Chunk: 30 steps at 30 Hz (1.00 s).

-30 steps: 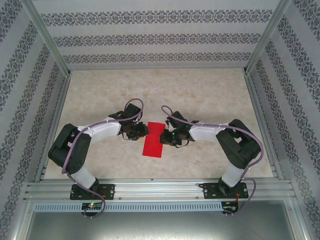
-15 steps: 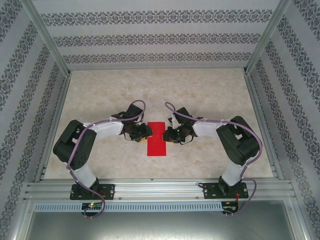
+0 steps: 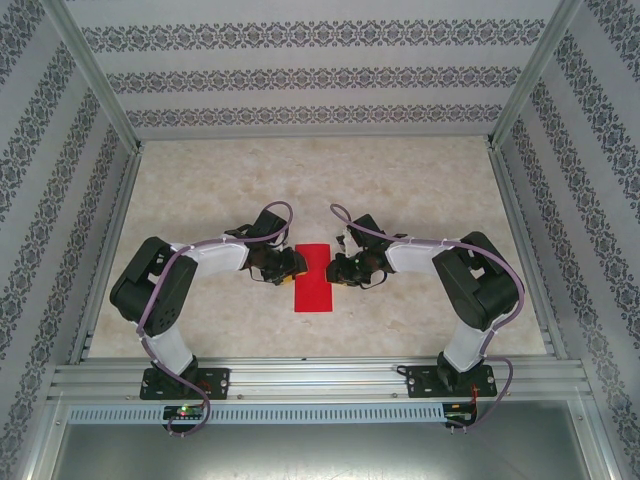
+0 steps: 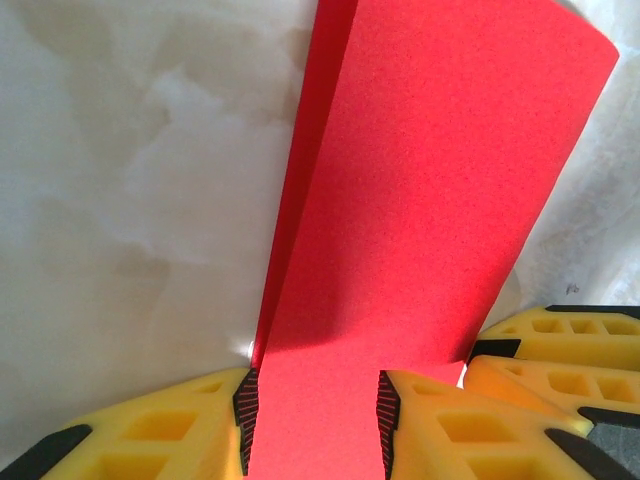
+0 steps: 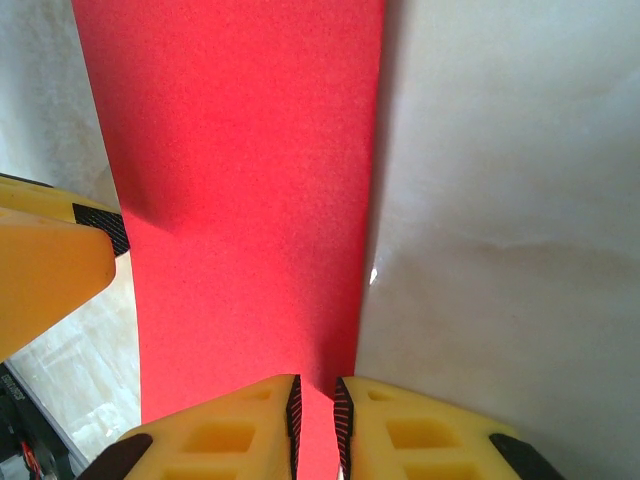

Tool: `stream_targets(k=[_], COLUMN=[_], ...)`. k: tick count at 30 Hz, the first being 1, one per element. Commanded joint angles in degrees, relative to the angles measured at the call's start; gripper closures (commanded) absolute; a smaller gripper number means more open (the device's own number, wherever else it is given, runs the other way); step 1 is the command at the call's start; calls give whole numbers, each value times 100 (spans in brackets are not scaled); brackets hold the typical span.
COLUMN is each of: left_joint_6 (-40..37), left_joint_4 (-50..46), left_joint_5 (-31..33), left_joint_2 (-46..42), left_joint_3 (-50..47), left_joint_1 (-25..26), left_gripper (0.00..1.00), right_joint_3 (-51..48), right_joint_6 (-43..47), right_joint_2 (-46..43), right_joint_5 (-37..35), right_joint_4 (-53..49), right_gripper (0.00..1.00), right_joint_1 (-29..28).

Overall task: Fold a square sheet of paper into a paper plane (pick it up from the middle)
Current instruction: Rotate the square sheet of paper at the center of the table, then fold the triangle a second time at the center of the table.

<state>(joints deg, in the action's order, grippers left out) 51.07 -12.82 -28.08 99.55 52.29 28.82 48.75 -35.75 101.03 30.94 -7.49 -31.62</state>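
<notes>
The square sheet of paper (image 3: 313, 277) lies mid-table as a narrow bright red rectangle folded lengthwise, with a second layer showing along one long edge in the left wrist view (image 4: 430, 200). My left gripper (image 3: 288, 266) is at its left edge. Its jaws (image 4: 312, 390) stand well apart over the flat paper and grip nothing. My right gripper (image 3: 336, 268) is at the right edge. A narrow gap remains between its jaws (image 5: 318, 385), and the red paper (image 5: 240, 200) lies flat beneath them, unpinched. Each wrist view also catches the other gripper's yellow fingers (image 4: 560, 350) (image 5: 50, 260).
The pale marbled tabletop (image 3: 400, 190) stretches behind and to both sides of the paper. Aluminium frame rails (image 3: 320, 378) run along the near edge, and patterned walls close the cell at the back and sides.
The paper has turned from tilted to square with the table and shifted slightly right. Both grippers have settled at its opposite edges, and the left jaws have widened.
</notes>
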Motion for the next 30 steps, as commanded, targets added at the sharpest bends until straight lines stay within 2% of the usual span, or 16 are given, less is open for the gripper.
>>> stream_targets(k=[1,10,22,30], left_joint_6=[55,-74,-4,22], left_joint_4=[-1,-263,332,495], left_joint_5=[272,606,-122,-164], left_joint_2=[12,-210,179,68], left_joint_3=[-120,-69,-63,-109], left_joint_1=[-32,-8,32,53], left_gripper=[59,56,58,62], right_joint_3=[-77,-94,-129,-134], right_joint_6=[112,89,51,39], right_joint_2=[267,312,434,492], right_joint_5=[-485,-471,-414,-379], right_joint_4=[-288,-253,-117,-82], right_gripper=[78,78,78,78], right_joint_1=[48,42,41,42])
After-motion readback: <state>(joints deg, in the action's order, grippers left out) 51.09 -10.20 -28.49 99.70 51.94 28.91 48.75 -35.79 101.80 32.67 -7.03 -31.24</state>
